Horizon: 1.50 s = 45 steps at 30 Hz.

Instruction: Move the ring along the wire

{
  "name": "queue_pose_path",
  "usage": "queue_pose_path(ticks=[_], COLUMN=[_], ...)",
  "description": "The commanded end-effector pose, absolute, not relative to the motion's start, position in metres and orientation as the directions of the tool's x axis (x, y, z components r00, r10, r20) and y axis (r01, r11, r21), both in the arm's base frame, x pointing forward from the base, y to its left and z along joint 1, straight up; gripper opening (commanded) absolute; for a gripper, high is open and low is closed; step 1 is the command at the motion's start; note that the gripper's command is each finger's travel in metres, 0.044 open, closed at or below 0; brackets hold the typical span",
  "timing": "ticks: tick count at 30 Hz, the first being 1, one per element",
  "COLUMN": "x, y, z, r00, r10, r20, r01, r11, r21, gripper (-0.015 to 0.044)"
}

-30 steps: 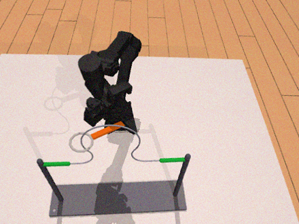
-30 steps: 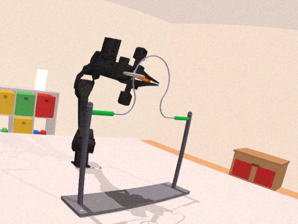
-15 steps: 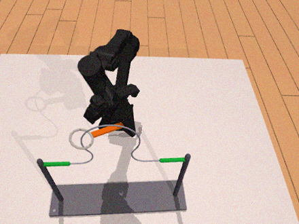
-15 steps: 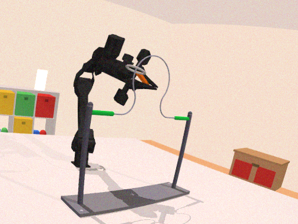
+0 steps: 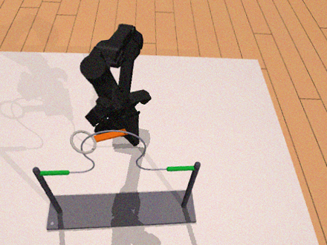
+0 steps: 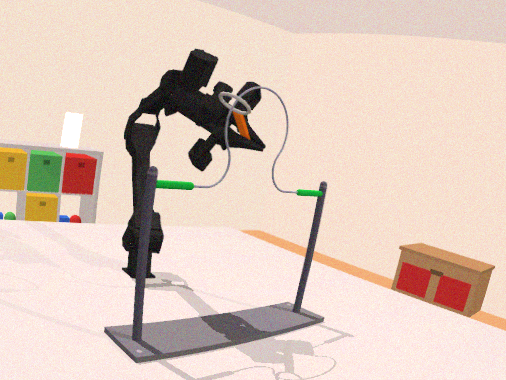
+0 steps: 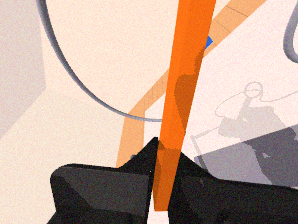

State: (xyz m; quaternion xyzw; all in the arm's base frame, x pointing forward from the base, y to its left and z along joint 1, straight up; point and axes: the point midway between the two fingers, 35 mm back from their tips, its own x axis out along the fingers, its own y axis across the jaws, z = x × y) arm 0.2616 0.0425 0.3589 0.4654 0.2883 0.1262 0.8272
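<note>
My gripper is shut on the orange handle near its end. The grey ring is tilted, around the wire's left rising part near the top of the arch; whether it touches the wire is unclear. The thin grey wire arches between the left green part and the right green part. In the wrist view the wire passes behind the handle. The ring's end of the handle is out of that view.
The left post and right post stand on a dark base plate. The arch rises close to my fingers and handle. A grey curve at the wrist view's right edge is unclear. Shelves and a cabinet stand far behind.
</note>
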Motion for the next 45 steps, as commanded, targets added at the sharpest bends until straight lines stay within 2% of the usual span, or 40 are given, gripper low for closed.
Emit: queue_pose_path(ticks=[1, 22, 45], x=[0.262, 0.262, 0.263], y=[0.041, 0.033, 0.021], z=[0.357, 0.347, 0.34], r00=[0.804, 0.814, 0.826], r10=[0.456, 0.312, 0.138], r20=[-0.383, -0.49, -0.546], r01=[0.058, 0.054, 0.051], r11=[0.581, 0.799, 0.947], r21=[0.812, 0.599, 0.317], gripper=[-0.015, -0.015, -0.015])
